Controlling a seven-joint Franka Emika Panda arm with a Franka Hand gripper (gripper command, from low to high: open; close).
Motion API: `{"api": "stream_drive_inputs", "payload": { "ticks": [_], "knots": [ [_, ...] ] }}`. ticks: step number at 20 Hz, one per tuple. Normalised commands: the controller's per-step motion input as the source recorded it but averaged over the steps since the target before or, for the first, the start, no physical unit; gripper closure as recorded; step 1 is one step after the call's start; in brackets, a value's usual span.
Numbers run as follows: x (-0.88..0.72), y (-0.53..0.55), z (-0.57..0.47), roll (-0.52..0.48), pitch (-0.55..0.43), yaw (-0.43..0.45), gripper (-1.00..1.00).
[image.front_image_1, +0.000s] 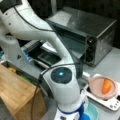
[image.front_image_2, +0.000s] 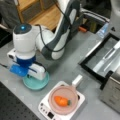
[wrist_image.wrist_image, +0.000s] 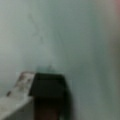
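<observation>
**Teal plate under the gripper, on the grey table**

Teal plate (image.front_image_2: 35, 83) lies flat on the grey table (image.front_image_2: 75, 65), just beside the white induction hob (image.front_image_2: 77, 103), toward a front view's left. In a front view its rim shows at the bottom edge (image.front_image_1: 93, 112). The gripper (image.front_image_2: 33, 76) sits directly over it, low, touching or nearly so. Wrist view is filled with pale teal surface (wrist_image.wrist_image: 62, 37) and one dark fingertip (wrist_image.wrist_image: 48, 95) pressed close; cannot tell how far apart the fingers stand, or whether they have hold of anything.

Handling, judged: plate looks stiff, light and shallow, with a smooth and likely slippery glaze or plastic. Lying flat it offers little to pinch, so the rim is the only place to take hold, one finger over the edge and one under. Could chip if ceramic.

Counts:
- one teal plate
- one pink pan (image.front_image_2: 63, 100) on the hob, handle toward the oven
- one carrot (image.front_image_2: 61, 100) inside the pan
- one toaster oven (image.front_image_1: 87, 35), door open
- one wooden cabinet (image.front_image_1: 15, 90)
- one arm, one gripper
</observation>
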Motion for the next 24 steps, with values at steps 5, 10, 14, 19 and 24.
{"api": "stream_drive_inputs", "payload": {
  "ticks": [5,10,14,19,24],
  "knots": [
    [-0.09,-0.16,0.35,0.116,0.104,-0.007,1.00],
    [0.02,-0.09,0.48,0.128,0.129,-0.021,1.00],
    [0.18,0.01,0.48,0.138,0.137,-0.043,1.00],
    [0.26,0.15,0.44,0.191,0.148,-0.088,1.00],
    [0.19,0.30,0.36,0.258,0.144,-0.143,1.00]
  ]
}}
